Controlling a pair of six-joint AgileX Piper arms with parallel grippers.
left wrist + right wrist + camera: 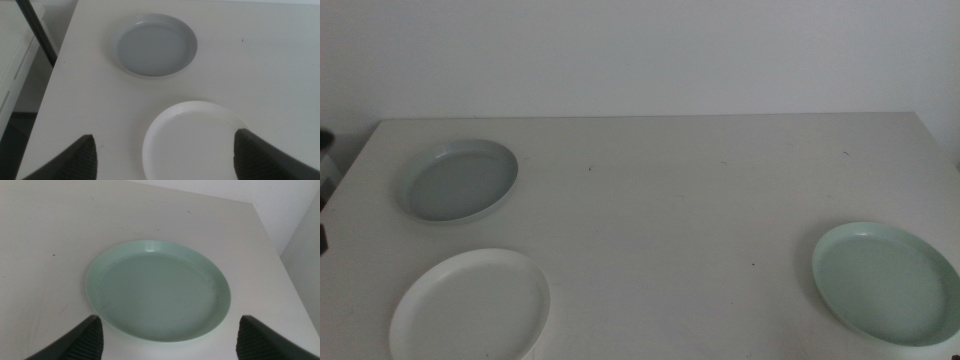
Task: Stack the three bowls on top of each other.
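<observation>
Left gripper [162, 150]: jaws spread wide, empty, hovering over white bowl [197, 140] at table's [670, 200] near left; grey bowl [155, 46] just beyond it. Right gripper [167, 337]: jaws wide, empty, above green bowl [159, 291] at near right, well apart from the others. Bowls: shallow, round, low-rimmed, upright, none stacked. Left arm is nearer two

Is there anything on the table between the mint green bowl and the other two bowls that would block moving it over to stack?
Nothing visible. The mint green bowl sits at the right, the grey-blue bowl and white bowl at the left, with only bare table between. Both grippers, left and right, are open.
</observation>
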